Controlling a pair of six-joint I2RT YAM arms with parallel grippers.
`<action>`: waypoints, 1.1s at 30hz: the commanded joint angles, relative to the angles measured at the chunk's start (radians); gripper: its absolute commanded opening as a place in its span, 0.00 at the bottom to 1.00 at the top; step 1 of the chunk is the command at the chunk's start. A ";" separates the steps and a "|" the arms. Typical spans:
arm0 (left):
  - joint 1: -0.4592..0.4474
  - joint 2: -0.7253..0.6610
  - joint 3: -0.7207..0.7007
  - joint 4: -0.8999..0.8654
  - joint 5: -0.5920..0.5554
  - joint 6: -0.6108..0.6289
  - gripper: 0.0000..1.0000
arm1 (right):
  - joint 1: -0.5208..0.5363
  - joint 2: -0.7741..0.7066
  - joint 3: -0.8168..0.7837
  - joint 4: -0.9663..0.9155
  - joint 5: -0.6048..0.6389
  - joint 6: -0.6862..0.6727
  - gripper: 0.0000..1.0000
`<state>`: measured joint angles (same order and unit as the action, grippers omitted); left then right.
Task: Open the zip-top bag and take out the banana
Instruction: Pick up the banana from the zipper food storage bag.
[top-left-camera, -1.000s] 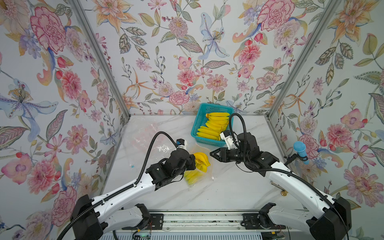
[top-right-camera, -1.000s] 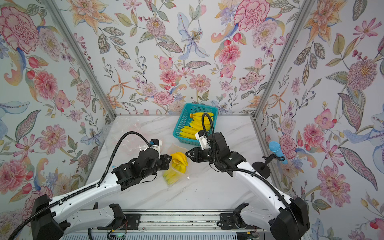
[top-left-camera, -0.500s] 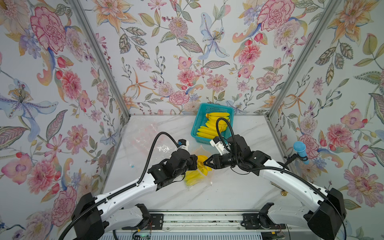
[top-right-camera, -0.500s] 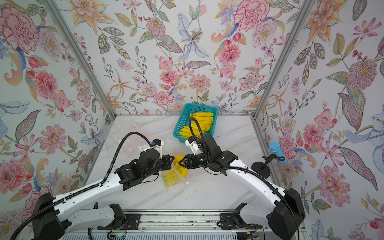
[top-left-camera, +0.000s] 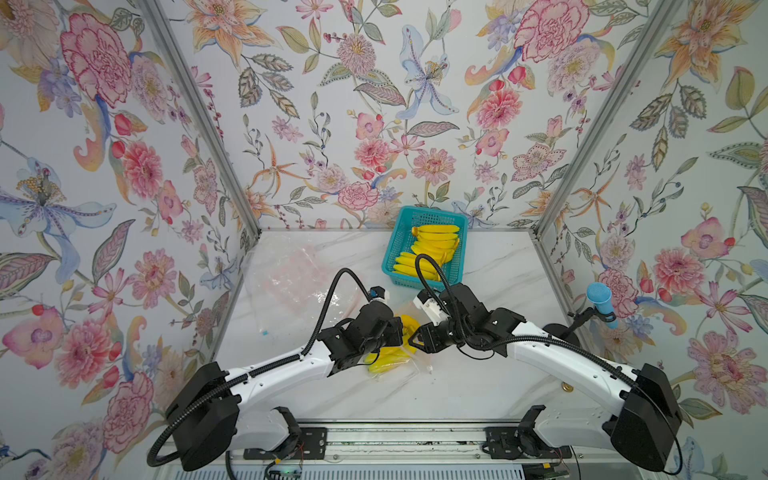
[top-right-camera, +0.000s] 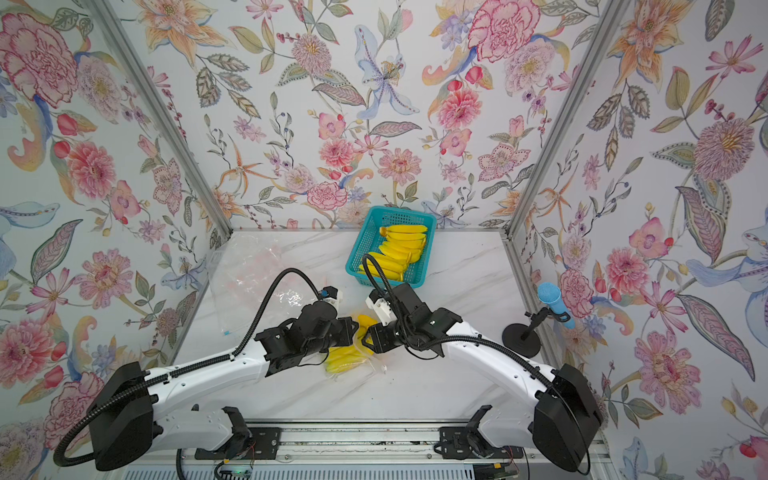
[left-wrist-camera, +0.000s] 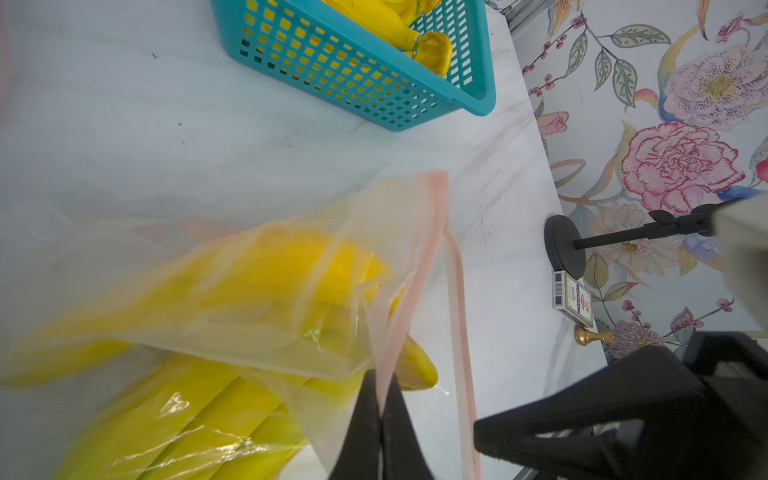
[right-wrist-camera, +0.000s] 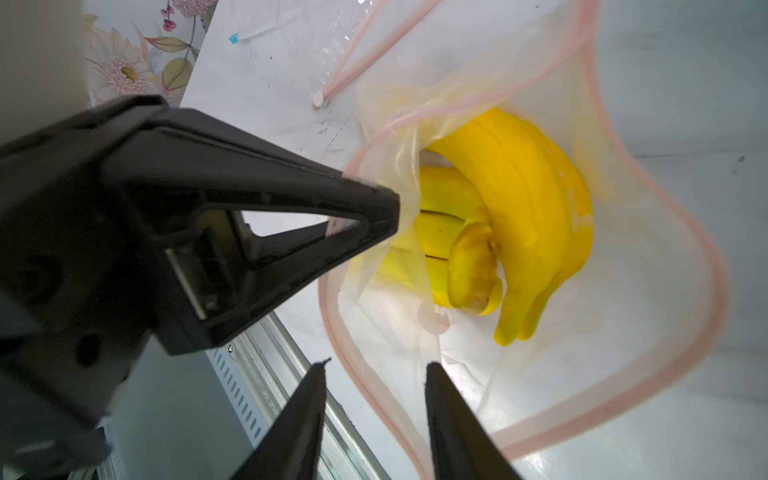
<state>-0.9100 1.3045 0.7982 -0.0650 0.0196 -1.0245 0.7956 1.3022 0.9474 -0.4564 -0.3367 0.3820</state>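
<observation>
left gripper (left-wrist-camera: 380, 415) pinched tight on the zip-top bag (left-wrist-camera: 386, 224) rim, right gripper (right-wrist-camera: 376, 365) jaws apart right at the gaping mouth, banana (right-wrist-camera: 536, 208) sitting inside the bag, on the table (top-left-camera: 490, 386) between both arms

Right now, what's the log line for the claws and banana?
left claw: shut on bag rim | right claw: open at bag mouth | banana: inside bag

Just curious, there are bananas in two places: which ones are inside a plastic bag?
The bunch near the front, inside the clear pink-edged bag; the others lie bare in the teal basket.
</observation>
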 joint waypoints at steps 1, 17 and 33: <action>-0.006 0.005 0.013 -0.003 0.000 0.017 0.00 | 0.004 0.014 -0.013 -0.015 0.095 -0.041 0.43; -0.006 -0.044 -0.060 0.038 -0.007 -0.011 0.00 | 0.027 0.179 0.102 0.010 0.177 -0.124 0.39; -0.002 -0.032 -0.029 -0.022 -0.028 0.006 0.00 | 0.086 0.233 0.225 -0.099 0.293 -0.217 0.00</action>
<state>-0.9100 1.2755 0.7532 -0.0387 0.0181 -1.0286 0.8684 1.5558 1.1122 -0.5018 -0.1085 0.2134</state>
